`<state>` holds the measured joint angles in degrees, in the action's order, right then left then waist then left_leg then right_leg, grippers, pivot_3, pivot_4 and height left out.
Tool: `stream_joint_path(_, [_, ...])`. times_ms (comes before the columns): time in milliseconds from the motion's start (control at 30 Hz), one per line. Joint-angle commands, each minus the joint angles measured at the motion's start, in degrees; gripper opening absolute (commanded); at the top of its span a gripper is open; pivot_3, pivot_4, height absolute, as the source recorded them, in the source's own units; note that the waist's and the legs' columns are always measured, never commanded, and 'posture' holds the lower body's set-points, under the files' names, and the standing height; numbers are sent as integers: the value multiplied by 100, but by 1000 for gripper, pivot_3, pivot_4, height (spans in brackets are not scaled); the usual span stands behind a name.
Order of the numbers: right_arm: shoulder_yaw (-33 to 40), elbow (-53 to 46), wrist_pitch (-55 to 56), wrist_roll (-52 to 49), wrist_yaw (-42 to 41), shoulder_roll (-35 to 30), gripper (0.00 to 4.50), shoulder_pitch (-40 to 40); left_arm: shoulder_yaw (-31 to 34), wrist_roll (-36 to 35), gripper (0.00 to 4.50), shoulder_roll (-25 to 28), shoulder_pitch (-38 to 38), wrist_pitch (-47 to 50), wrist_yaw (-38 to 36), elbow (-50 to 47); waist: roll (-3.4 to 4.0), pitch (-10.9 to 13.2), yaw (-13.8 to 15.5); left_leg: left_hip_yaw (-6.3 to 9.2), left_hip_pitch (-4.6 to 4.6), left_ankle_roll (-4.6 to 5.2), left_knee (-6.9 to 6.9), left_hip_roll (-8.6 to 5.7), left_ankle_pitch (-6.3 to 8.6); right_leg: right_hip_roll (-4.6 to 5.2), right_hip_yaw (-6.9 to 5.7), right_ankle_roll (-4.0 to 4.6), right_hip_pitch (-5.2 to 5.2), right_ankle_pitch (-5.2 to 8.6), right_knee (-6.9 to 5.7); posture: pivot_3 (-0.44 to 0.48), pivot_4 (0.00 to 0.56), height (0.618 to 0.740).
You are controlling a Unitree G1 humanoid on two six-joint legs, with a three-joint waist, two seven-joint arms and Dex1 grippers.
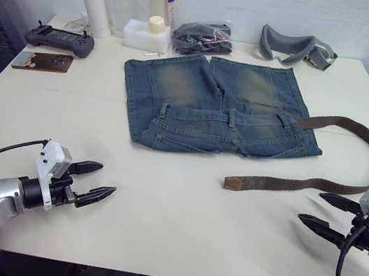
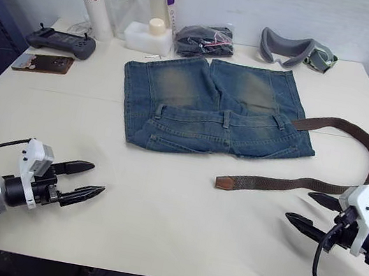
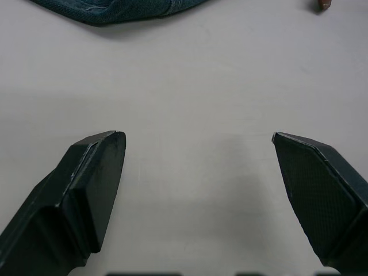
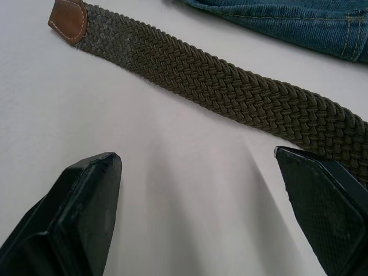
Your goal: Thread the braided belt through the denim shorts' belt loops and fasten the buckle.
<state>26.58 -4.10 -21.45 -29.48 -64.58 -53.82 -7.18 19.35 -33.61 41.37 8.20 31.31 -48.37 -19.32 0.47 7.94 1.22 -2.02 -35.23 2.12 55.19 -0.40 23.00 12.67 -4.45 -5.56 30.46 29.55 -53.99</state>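
With both grippers gaping empty, I am holding my right gripper [image 1: 325,215] beside the braided belt [image 1: 290,184], well to the right of its leather tip.

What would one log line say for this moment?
left hand: open, idle | right hand: open beside braided belt | belt: enters denim shorts, not fastened

Lab bench [image 1: 176,229] (controller [image 1: 59,39], bottles)

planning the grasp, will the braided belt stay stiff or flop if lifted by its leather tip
Probably floppy: the braided belt already lies in a loose curve on the table. Its open weave looks grippy rather than slippery. The leather tip looks firmer, so likely a better hold.
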Motion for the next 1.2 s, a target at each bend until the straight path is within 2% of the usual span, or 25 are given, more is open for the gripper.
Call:
stream_joint_path(33, [38,-50,-171,-131,-105,-152,4500,105,163,-446,4454,114,48,334,-151,-239,0,0,-3,0,0,0,0,0,0,0,0,0,0,0,0,0,150,627])
stream_joint_path(100, [59,-100,-293,-164,-114,-186,4500,157,168,-794,4454,23,-81,589,-89,-363,4,-1,-5,1,0,0,0,0,0,0,0,0,-1,0,-1,0,150,627])
stream_joint_path(267, [128,-287,-523,-236,-80,-136,4500,172,140,-1028,4454,25,-67,831,1,-585,5,-2,-1,0,1,-4,1,0,-2,0,0,0,-3,0,-1,0,150,627])
stream_joint_path(733, [249,-587,-961,-501,-120,-167,4500,148,91,-1160,4454,187,-409,903,-120,-453,5,-2,-2,0,1,-10,1,0,-7,0,0,0,-1,0,-3,0,150,627])
stream_joint_path(767, [276,-654,-1006,-552,-162,-212,4500,158,93,-1246,4454,221,-478,944,-199,-440,5,-2,0,0,0,-10,2,0,-6,-1,1,0,-1,0,-3,0,150,627])
stream_joint_path(867, [253,-814,-1206,-650,-245,-479,4500,381,184,-2560,4454,552,-965,2211,-474,-156,7,-1,11,1,0,-10,4,0,-7,0,-1,0,-2,0,-7,0,150,627])
stream_joint_path(900, [177,-810,-1204,-610,-291,-583,4500,469,137,-2664,4454,613,-1142,2339,-528,-70,7,-1,2,2,-1,-10,4,0,-8,-1,-1,0,0,0,-9,0,150,627])
stream_joint_path(1033, [-592,-870,-1203,-403,-535,-1085,4500,1293,-554,-2232,4454,859,-2018,2107,-1058,67,10,-3,-34,2,2,-9,4,0,-7,-2,1,1,-3,0,-8,0,150,627])
stream_joint_path(1133, [-1377,-822,-1604,-422,-417,-1012,4500,2246,-1306,-1642,4454,893,-2545,1685,-1577,312,8,-4,-85,0,-1,-12,0,0,-9,-6,0,1,1,0,-6,0,150,627])
stream_joint_path(1200, [-2068,-665,-1529,-167,-609,-877,4500,2911,-1858,-1119,4454,729,-3014,1274,-1833,669,8,-3,-125,-5,3,-13,0,-1,-10,-7,0,1,-1,0,-7,0,150,627])
